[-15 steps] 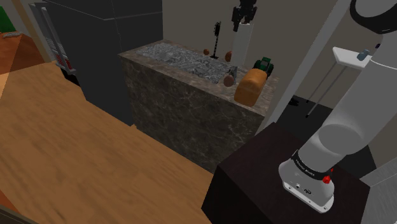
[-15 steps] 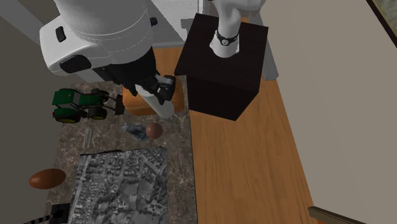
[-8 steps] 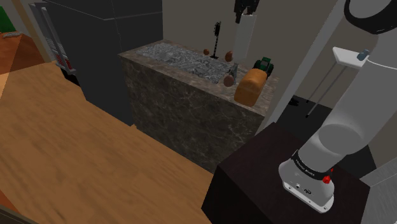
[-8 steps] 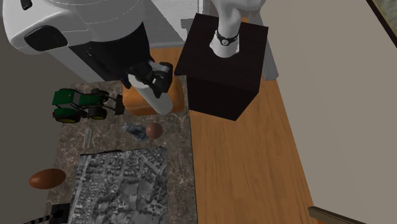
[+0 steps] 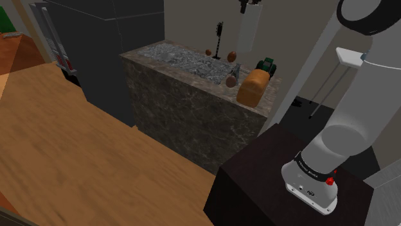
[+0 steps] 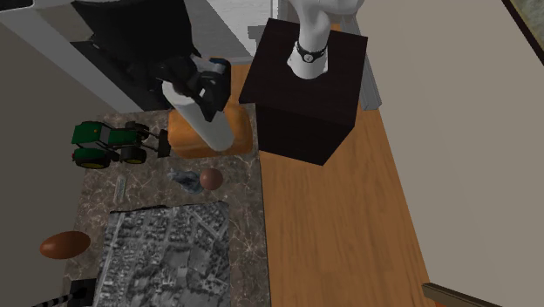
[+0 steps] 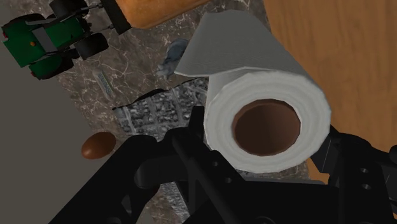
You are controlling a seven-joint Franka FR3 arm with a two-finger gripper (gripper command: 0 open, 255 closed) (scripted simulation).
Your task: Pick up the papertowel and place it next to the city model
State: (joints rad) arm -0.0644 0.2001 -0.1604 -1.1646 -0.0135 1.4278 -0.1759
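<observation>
The claw pinches the paper towel roll high over the tabletop, mid-carry. Next, I'd say: lower it beside the city model.

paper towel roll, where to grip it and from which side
Probably grip the paper towel roll across its curved wall near one end, from that end along its axis: the wall is even and the core hollow. The gripper clasps it so now.
</observation>
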